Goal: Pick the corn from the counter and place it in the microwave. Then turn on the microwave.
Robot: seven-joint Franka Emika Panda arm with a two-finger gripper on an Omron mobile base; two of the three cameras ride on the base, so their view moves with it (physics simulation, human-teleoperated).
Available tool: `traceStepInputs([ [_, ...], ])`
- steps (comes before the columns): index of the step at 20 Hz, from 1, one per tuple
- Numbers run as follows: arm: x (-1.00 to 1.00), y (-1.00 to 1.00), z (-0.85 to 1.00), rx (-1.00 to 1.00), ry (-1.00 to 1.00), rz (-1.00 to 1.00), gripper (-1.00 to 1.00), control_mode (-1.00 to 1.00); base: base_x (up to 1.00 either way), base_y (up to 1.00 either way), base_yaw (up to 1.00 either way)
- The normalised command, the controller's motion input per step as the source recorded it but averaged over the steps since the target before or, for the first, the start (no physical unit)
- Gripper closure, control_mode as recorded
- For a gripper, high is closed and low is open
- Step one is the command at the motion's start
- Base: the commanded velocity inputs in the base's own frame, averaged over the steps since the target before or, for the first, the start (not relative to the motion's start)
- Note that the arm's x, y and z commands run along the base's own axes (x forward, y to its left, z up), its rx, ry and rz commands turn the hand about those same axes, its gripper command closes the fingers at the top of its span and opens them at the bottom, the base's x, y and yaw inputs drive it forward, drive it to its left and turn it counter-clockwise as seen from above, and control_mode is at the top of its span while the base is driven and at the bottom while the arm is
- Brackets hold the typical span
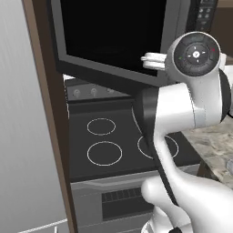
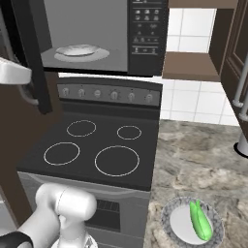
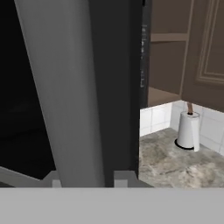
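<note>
Nearest, at the front of the marbled grey-beige stone counter (image 2: 203, 155), the corn (image 2: 200, 220) is seen lying in a round patterned plate (image 2: 172, 220); it is a small oblong cob in a smooth, bright green husk, set lengthwise across the plate's right half. Just beside the counter, a flat black glass stovetop (image 2: 92, 145) marked with four thin white rings is seen, with a row of grey knobs (image 2: 106, 93) along its raised back panel.

Higher up, the microwave (image 2: 104, 36) is seen with its door (image 1: 109, 34) swung open, a dark glossy window framed in dark grey. Inside, a matte grey cavity holds a white round plate (image 2: 80, 51), and a button panel (image 2: 147, 31) fills the right side.

From the hand camera, the door's smooth vertical bar handle (image 3: 65, 96) is seen rising between the two finger tips (image 3: 121, 178) of the gripper (image 3: 85, 180), which appears clamped around it. Farther back, a white paper towel roll (image 3: 188, 130) stands upright against the white tiled backsplash (image 3: 157, 118), under dark brown cabinets (image 3: 192, 48).
</note>
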Motion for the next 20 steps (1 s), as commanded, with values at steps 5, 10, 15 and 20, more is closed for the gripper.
traceStepInputs([
  [5, -0.77, 0.29, 0.0, -0.01, 0.0, -0.08, 1.0, -1.0, 0.0, 0.0, 0.0],
  [10, -0.7, 0.26, 0.0, -0.01, 0.02, -0.06, -1.0, -1.0, 0.0, 0.0, 0.0],
  [15, -0.76, -0.04, 0.0, 0.0, 0.03, -0.05, -1.0, -1.0, 0.0, 0.0, 0.0],
  [20, -0.76, -0.2, 0.07, 0.0, 0.01, -0.02, -1.0, -1.0, 0.0, 0.0, 0.0],
])
